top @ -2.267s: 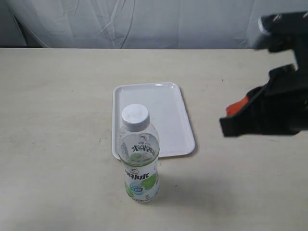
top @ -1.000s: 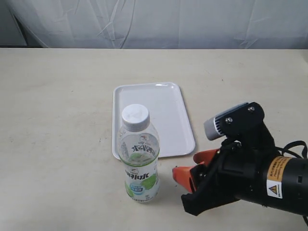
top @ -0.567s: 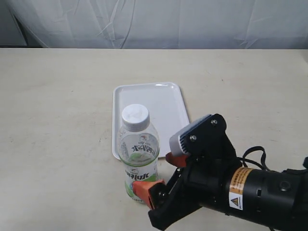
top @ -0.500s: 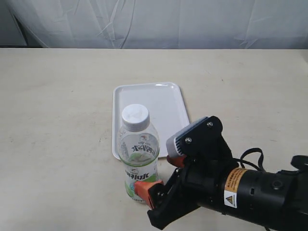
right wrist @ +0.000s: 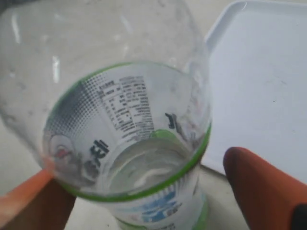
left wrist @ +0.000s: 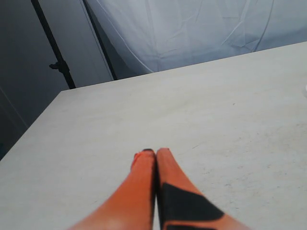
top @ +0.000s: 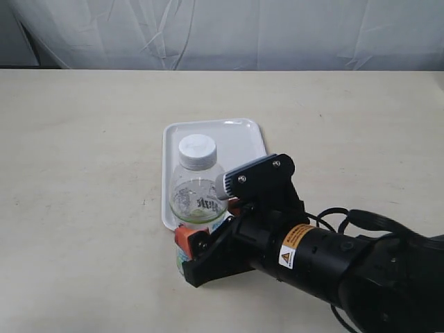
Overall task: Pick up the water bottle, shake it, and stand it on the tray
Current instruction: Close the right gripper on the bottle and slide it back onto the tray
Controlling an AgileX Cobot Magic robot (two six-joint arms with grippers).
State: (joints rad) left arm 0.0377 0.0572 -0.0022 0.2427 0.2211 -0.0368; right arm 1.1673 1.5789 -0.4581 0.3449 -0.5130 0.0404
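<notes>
Water bottle (top: 197, 194) between right gripper (top: 208, 223) fingers, white tray (top: 239, 135) just beyond them.
Fingers apart: one touches the bottle, the other sits just clear; left gripper (left wrist: 154, 155) fingers pressed together.

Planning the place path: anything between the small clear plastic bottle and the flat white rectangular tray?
Nothing visible. The bottle sits between the right gripper's fingers, right at the tray's near edge; the tray surface that shows is bare.
</notes>
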